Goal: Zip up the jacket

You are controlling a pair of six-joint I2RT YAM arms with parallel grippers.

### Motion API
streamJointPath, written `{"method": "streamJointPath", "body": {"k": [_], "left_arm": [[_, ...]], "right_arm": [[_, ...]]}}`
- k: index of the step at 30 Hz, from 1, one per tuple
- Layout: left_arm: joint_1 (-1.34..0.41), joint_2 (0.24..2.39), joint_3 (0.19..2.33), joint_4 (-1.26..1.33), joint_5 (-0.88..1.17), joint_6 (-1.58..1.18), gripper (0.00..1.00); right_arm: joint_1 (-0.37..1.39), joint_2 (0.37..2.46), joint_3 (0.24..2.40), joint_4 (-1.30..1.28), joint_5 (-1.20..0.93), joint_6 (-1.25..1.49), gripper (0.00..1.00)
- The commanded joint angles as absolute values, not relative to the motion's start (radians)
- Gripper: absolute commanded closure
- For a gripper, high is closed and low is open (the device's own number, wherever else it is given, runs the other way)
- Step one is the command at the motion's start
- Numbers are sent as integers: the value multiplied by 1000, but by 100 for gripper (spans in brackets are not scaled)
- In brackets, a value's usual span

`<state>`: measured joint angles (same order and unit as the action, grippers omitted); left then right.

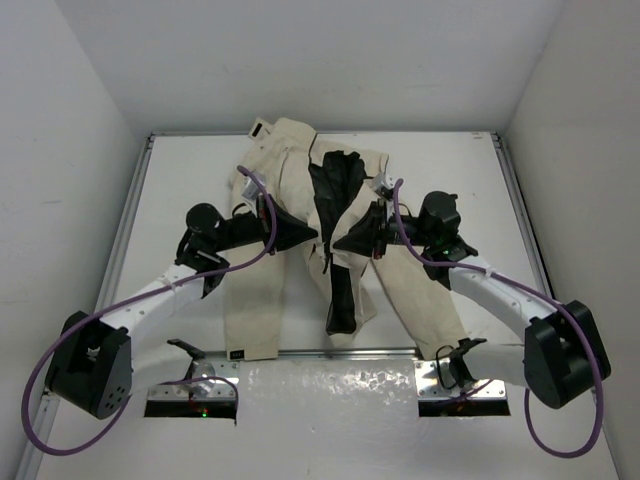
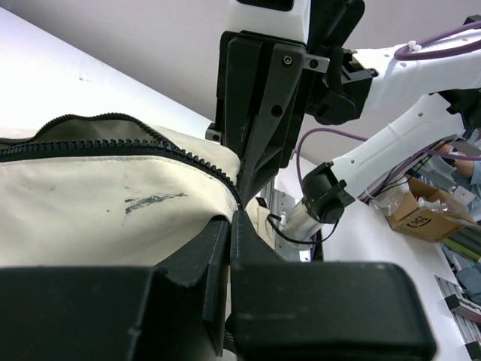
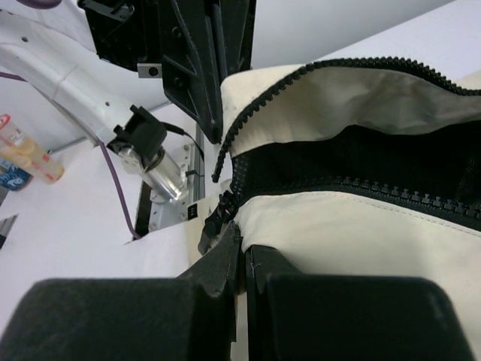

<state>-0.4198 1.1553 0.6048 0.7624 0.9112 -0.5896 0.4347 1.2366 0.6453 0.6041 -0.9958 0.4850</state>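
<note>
Jaws tight on jacket [image 1: 290, 165], arms [image 1: 150, 295] angled inward.

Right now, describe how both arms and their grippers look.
Both arms look alike: the left arm and right arm have white tapering links between chunky black joint housings, each with a purple cable looping alongside. The left gripper and right gripper are matte black, with two wedge-shaped fingers narrowing to tips. No markings are legible.
</note>
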Motion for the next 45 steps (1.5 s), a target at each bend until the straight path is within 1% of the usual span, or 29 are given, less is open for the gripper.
{"method": "streamJointPath", "body": {"k": [1,15,26,37,45], "left_arm": [[-433,1115,606,853,939,-600,100],[-434,1111,611,744,877,-539,100],[-436,1112,615,738,862,-537,100],[-440,1117,624,732,868,-554,100],[-448,1114,627,723,867,-546,100]], "right_arm": [[440,1206,661,604,-994,425,100],[440,1190,655,650,-1002,446,100],[442,1209,658,695,-1003,479,100],[442,1232,643,799,-1006,548,100],[442,1233,641,813,-1003,558,100]]}}
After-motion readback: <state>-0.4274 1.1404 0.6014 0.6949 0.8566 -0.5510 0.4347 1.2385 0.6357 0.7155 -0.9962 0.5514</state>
